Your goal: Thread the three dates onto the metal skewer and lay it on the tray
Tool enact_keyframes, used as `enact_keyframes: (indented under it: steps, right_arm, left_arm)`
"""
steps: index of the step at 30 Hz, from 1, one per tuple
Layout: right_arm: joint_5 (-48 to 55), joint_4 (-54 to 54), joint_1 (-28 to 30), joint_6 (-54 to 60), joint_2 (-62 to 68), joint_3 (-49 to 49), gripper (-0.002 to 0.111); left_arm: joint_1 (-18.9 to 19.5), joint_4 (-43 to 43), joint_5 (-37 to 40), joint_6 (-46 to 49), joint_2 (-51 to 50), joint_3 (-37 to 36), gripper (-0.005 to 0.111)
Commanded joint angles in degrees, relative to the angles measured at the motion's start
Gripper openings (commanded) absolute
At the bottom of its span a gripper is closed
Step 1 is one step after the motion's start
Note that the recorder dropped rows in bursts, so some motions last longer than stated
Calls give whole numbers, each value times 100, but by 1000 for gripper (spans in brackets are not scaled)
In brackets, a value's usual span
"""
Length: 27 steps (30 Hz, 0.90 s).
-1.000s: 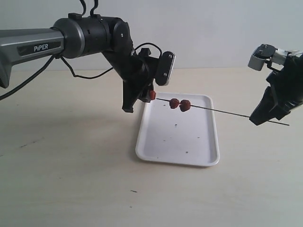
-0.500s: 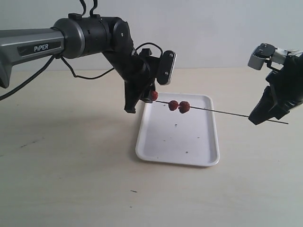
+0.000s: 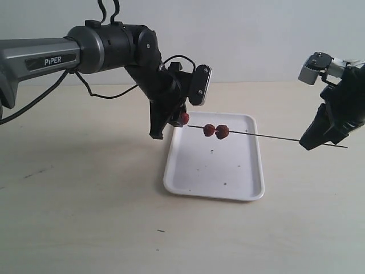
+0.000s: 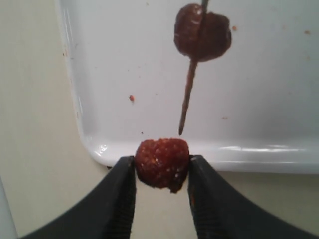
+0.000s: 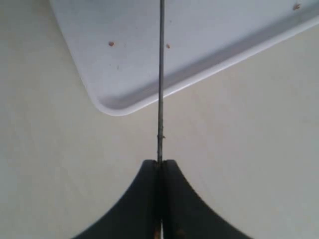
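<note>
My left gripper is shut on one date, held in the air just off the tray's left rim; that date shows red below the left arm. The skewer's point stops a short gap from it. Two dates sit side by side on the metal skewer, above the white tray; only the nearer one shows in the left wrist view. My right gripper is shut on the skewer near its far end, holding it roughly level over the tray.
The tray lies flat on a pale wooden table, with a few dark specks on it. A black cable hangs behind the left arm. A plain wall closes the back.
The left gripper with its date has barely moved; the skewer's tip now sits just short of the date. The right gripper has barely moved.
</note>
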State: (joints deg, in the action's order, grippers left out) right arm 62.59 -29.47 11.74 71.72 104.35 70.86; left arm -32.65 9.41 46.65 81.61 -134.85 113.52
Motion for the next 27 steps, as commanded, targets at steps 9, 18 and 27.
enact_keyframes:
  steps: [9,18,27]
  right_arm:
    - [-266,-163,26,85,-54,49,0]
    - [-129,-435,26,382,-54,49,0]
    - [-91,-400,26,368,-151,49,0]
  left_arm:
    - [12,4,71,-116,27,-25,36]
    - [12,68,71,-268,27,-25,36]
    - [318,232,81,-452,18,-25,36]
